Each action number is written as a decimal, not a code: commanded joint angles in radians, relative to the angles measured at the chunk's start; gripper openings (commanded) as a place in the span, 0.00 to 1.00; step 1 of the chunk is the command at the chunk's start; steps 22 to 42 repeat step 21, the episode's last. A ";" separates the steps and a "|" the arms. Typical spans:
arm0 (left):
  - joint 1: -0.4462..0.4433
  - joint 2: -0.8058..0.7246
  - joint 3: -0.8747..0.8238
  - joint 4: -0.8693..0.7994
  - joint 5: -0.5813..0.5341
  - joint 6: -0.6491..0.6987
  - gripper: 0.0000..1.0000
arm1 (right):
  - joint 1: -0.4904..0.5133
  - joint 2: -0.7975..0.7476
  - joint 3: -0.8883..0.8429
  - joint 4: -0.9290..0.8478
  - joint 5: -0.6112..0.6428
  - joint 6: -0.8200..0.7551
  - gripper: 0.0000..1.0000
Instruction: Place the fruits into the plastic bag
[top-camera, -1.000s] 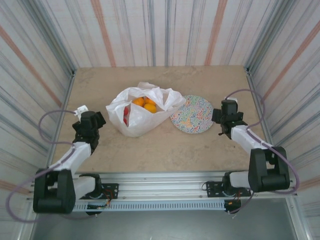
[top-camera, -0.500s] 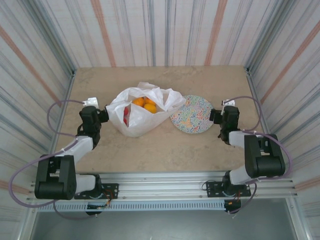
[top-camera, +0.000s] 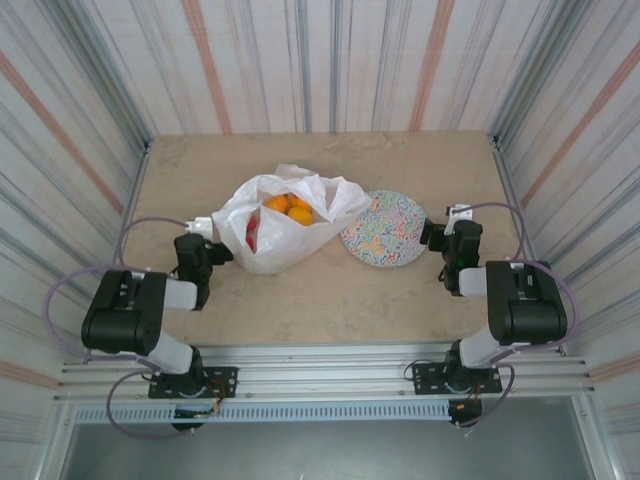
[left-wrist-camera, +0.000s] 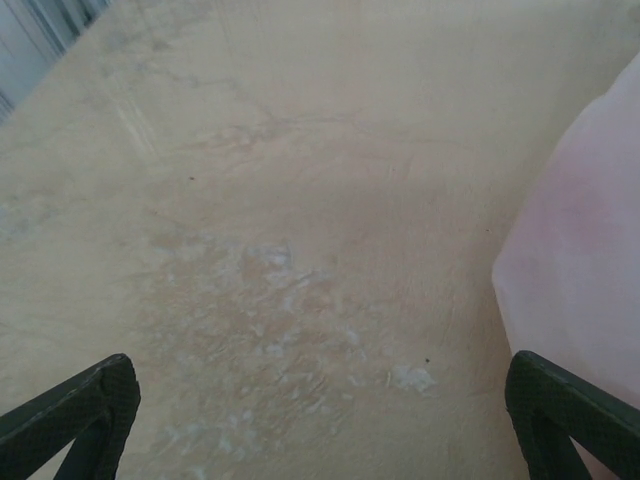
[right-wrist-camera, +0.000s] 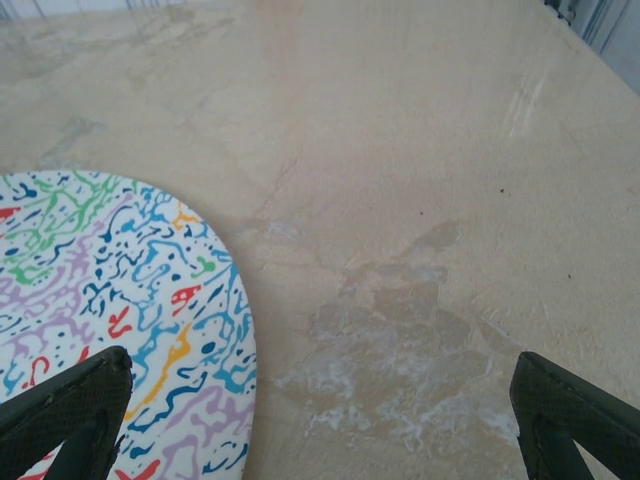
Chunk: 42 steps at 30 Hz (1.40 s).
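The white plastic bag (top-camera: 285, 228) lies open at the table's middle. Inside it are orange fruits (top-camera: 291, 208) and a red one (top-camera: 252, 232). My left gripper (top-camera: 203, 252) sits low just left of the bag, open, with nothing between its fingers. In the left wrist view the gripper (left-wrist-camera: 320, 430) stands over bare table, with the bag's side (left-wrist-camera: 585, 260) at the right edge. My right gripper (top-camera: 452, 242) rests right of the patterned plate, open and holding nothing. In the right wrist view that gripper (right-wrist-camera: 320, 430) is above the plate's edge and bare table.
A round plate (top-camera: 385, 230) with a multicoloured pattern lies right of the bag, and its rim (right-wrist-camera: 215, 300) reaches past my right gripper's left finger. Striped walls close in the table (top-camera: 330, 290) on three sides. The arm bases stand along the near rail.
Both arms have folded back toward their bases. The left gripper has shifted right, closer to the bag. Bag and plate have not moved.
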 joint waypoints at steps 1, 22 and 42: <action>0.043 -0.013 0.052 0.010 0.056 -0.029 0.99 | -0.012 0.006 0.009 0.015 -0.035 0.013 0.99; 0.015 -0.015 0.059 -0.007 -0.014 -0.020 0.98 | -0.021 0.005 0.014 0.005 -0.058 0.018 0.99; 0.015 -0.015 0.059 -0.007 -0.014 -0.020 0.98 | -0.021 0.005 0.014 0.005 -0.058 0.018 0.99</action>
